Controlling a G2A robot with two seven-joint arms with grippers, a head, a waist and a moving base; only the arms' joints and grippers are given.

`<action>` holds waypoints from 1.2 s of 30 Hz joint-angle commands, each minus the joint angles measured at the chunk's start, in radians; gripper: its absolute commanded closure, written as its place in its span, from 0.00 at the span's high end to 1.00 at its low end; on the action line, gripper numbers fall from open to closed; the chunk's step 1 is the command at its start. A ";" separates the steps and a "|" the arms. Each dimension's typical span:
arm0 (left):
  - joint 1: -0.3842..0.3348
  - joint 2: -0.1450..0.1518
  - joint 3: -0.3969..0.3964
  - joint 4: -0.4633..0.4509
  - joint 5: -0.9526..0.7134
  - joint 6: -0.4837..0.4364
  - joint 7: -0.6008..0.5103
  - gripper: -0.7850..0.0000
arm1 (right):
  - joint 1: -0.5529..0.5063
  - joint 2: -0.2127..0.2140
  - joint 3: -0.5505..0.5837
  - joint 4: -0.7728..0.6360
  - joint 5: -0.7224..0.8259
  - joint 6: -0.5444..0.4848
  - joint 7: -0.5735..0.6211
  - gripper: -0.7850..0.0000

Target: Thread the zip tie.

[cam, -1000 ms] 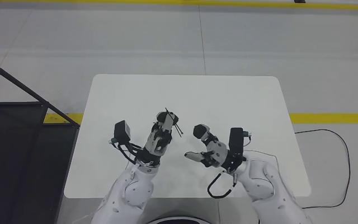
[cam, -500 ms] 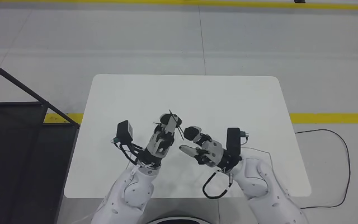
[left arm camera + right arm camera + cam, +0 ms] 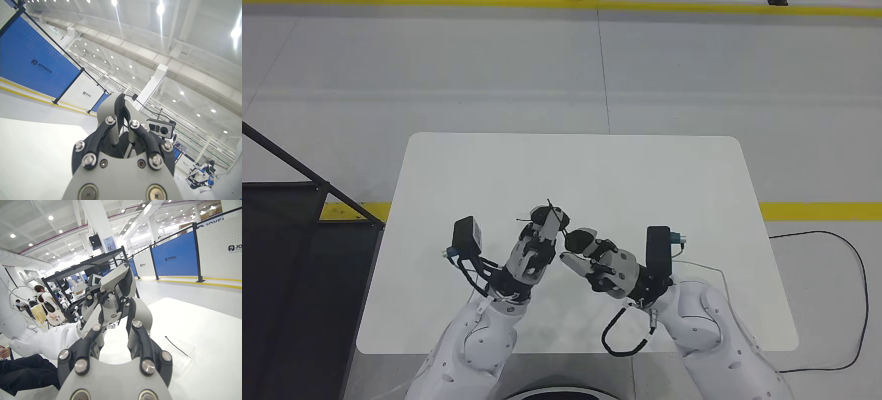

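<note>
A thin black zip tie point(image 3: 558, 222) is pinched upright in my left gripper point(image 3: 548, 218), which is shut on it above the middle of the white table point(image 3: 662, 180). In the left wrist view the zip tie point(image 3: 123, 121) runs between the closed pads. My right gripper point(image 3: 573, 251) is open and sits right beside the left one. In the right wrist view my right gripper point(image 3: 117, 311) has its fingers spread on either side of the hanging zip tie point(image 3: 121, 310), below the left gripper point(image 3: 122, 279).
A second black zip tie point(image 3: 176, 345) lies flat on the table beyond the right gripper. A black cable point(image 3: 627, 335) loops at the right arm's wrist near the table's front edge. A dark rack point(image 3: 282, 260) stands left of the table.
My right gripper has moved left, closing the gap to the left gripper until it is around the hanging tie. The left gripper has shifted slightly right and toward the front edge, still holding the tie.
</note>
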 commanded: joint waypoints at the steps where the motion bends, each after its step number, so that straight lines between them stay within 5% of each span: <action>1: 0.000 0.000 -0.001 0.000 -0.001 -0.002 0.001 0.00 | 0.001 0.000 0.000 -0.001 0.003 0.003 0.005 0.36; 15: 0.000 -0.001 -0.002 0.001 -0.008 -0.015 -0.001 0.00 | 0.008 0.000 -0.003 0.000 0.021 0.008 0.029 0.15; 20: 0.001 -0.001 -0.002 0.002 -0.007 -0.020 -0.004 0.00 | 0.009 0.000 -0.002 -0.002 0.022 0.012 0.034 0.00; 29: 0.003 0.000 -0.004 0.002 -0.018 -0.031 -0.011 0.02 | 0.011 0.000 -0.003 -0.003 0.025 0.014 0.036 0.00; 33: 0.009 0.001 -0.010 -0.005 -0.022 -0.036 -0.013 0.51 | 0.009 0.001 0.003 -0.008 0.029 0.012 0.036 0.00; 35: 0.014 0.002 -0.015 -0.011 -0.026 -0.041 -0.018 1.00 | 0.006 0.002 0.008 -0.011 0.031 0.008 0.034 0.00; 36: 0.017 0.003 -0.018 -0.013 -0.028 -0.043 -0.019 1.00 | 0.005 0.002 0.011 -0.012 0.032 0.006 0.032 0.00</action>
